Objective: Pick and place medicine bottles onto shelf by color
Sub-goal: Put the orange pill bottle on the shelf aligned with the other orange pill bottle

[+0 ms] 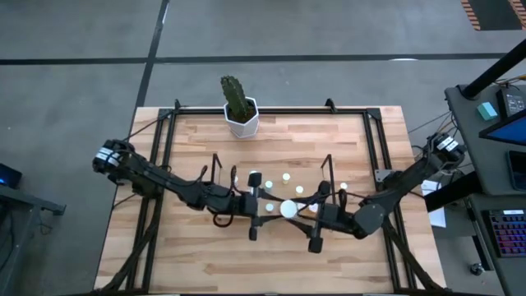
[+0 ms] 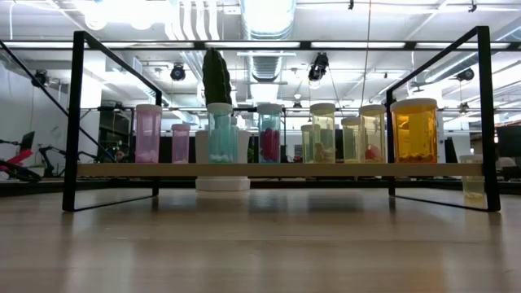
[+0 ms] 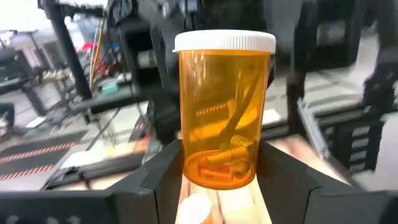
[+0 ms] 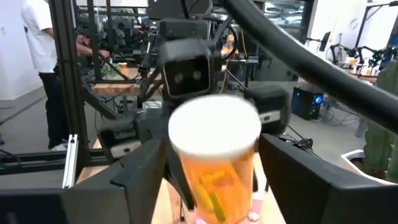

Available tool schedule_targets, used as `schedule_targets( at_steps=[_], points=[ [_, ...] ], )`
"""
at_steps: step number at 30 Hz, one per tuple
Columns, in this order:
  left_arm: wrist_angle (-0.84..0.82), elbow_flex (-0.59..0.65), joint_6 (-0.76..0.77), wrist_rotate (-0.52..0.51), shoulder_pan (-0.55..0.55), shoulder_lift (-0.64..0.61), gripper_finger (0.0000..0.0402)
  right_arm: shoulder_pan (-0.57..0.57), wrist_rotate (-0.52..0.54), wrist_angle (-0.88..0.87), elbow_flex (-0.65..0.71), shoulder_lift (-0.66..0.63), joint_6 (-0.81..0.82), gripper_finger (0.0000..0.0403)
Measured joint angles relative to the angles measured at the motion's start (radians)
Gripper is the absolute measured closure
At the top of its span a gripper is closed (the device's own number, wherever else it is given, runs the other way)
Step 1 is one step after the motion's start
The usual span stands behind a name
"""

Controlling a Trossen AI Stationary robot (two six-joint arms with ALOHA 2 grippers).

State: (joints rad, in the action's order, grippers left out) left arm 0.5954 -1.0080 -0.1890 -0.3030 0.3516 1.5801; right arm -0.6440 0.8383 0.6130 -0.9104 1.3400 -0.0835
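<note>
An orange medicine bottle with a white cap stands upright in the air just in front of the shelf, between my two grippers. My left gripper comes from the table's left and is shut on it. My right gripper comes from the right and is open, with its fingers on either side of the same bottle, apart from it. Several other bottles stand on the shelf board, among them pink, teal, yellowish and orange. My left gripper pinches the orange bottle's lower part between its two fingers, one on each side of the round wall. The fingers lie level and come from the table's left. The bottle stands upright, cap up, lifted clear of the table and shelf.
A cactus in a white pot stands at the table's far edge behind the shelf. One pale bottle stands on the table to the right of the shelf. Bare wood lies along the near edge. A person stands beyond the table.
</note>
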Motion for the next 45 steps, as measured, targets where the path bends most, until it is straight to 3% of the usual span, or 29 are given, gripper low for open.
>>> schedule_targets(
  at_steps=[3, 6, 13, 17, 25, 45],
  points=[
    [-0.074, 0.0, 0.0, -0.074, 0.008, -0.008, 0.024, -0.009, 0.0, -0.11, -0.016, -0.044, 0.048, 0.0134],
    [-0.148, 0.001, -0.001, -0.134, 0.014, -0.016, 0.024, -0.013, -0.001, -0.348, -0.089, -0.08, 0.138, 0.0124],
    [-0.22, -0.001, 0.008, -0.182, 0.014, -0.022, 0.0239, -0.006, -0.009, -1.098, -0.429, -0.039, 0.368, 0.0129],
    [-0.213, -0.001, 0.003, -0.182, 0.014, -0.022, 0.0238, 0.021, -0.07, -1.349, -0.603, 0.034, 0.464, 0.013],
    [-0.211, -0.001, 0.0, -0.182, 0.014, -0.023, 0.0238, 0.116, -0.265, -1.521, -0.803, 0.158, 0.493, 0.0098],
    [-0.204, -0.001, 0.012, -0.214, 0.009, -0.023, 0.0238, 0.172, -0.354, -1.886, -1.169, 0.357, 0.523, 0.0115]
  ],
)
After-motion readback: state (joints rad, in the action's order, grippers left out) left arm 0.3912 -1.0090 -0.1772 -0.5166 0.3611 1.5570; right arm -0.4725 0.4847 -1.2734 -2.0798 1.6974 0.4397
